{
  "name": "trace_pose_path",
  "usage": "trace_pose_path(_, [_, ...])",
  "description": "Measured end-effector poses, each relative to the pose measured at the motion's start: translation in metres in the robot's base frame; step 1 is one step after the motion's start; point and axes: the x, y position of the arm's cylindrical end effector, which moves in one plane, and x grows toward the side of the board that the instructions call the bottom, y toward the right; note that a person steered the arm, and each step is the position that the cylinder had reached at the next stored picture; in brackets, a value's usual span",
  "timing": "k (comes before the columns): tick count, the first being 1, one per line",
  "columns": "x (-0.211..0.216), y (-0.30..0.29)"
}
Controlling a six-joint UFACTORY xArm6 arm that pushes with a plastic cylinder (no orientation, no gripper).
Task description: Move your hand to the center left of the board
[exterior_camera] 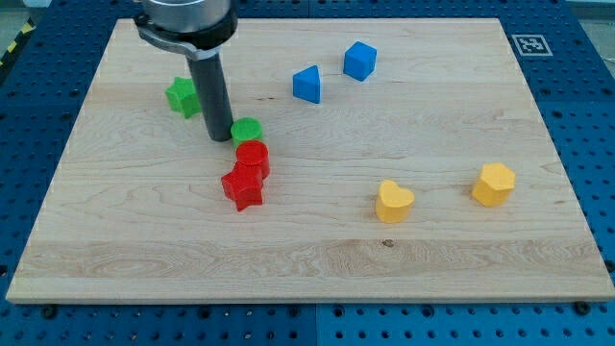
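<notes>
I saw a pale wooden worktop lying on a blue perforated base, with a black-and-white marker tag at the board's top right corner and a strip of yellow-black tape at the view's top left edge.

I counted eight blocks, two of each colour. Green: a star-like block and a green cylinder. Red: a red cylinder touching a red star just below it. Blue: a blue triangular block and a blue cube near the top. Yellow: a yellow heart and a yellow hexagonal block at the right.

My end effector was a plain rod with no jaws to open or close; my tip stood on the board left of centre, just beside the green cylinder's left side, below and right of the green star.
</notes>
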Motion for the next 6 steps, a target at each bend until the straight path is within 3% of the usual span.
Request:
trace_pose_path(2, [0.0,0.007])
trace_pose_path(4, [0.005,-0.073])
trace_pose_path(6, [0.005,-0.073])
